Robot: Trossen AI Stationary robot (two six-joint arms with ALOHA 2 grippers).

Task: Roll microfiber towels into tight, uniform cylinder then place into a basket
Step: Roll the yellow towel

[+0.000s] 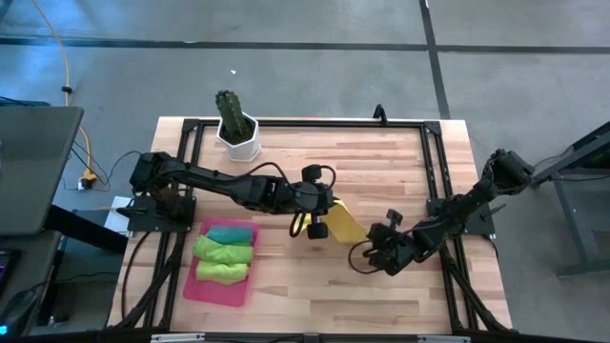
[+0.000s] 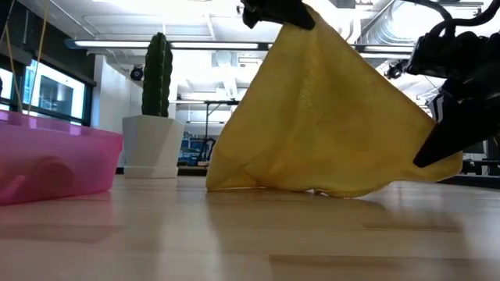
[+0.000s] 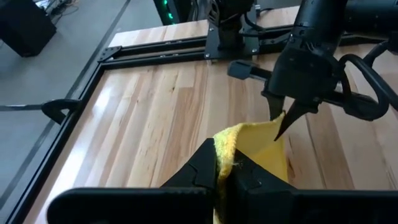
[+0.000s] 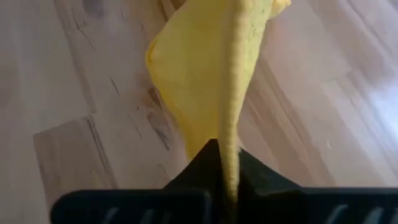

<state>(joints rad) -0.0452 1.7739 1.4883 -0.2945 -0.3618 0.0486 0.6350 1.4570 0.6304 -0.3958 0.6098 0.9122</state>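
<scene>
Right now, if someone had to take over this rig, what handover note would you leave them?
Left gripper: shut on the yellow towel, holding one corner up over mid-table.
Right gripper: shut on the yellow towel's opposite edge, lower, near the table.
The towel hangs between them, its bottom edge touching the wood, not rolled.
Basket: at the table's front left, holding a teal towel and two green rolled towels.
Left to do: roll the yellow towel and put it in the basket.

We see even, bright overhead lighting; ceiling strip lights (image 2: 180,43) glare at 12 o'clock in the low view, whose foreground table (image 2: 250,234) is blurred
</scene>
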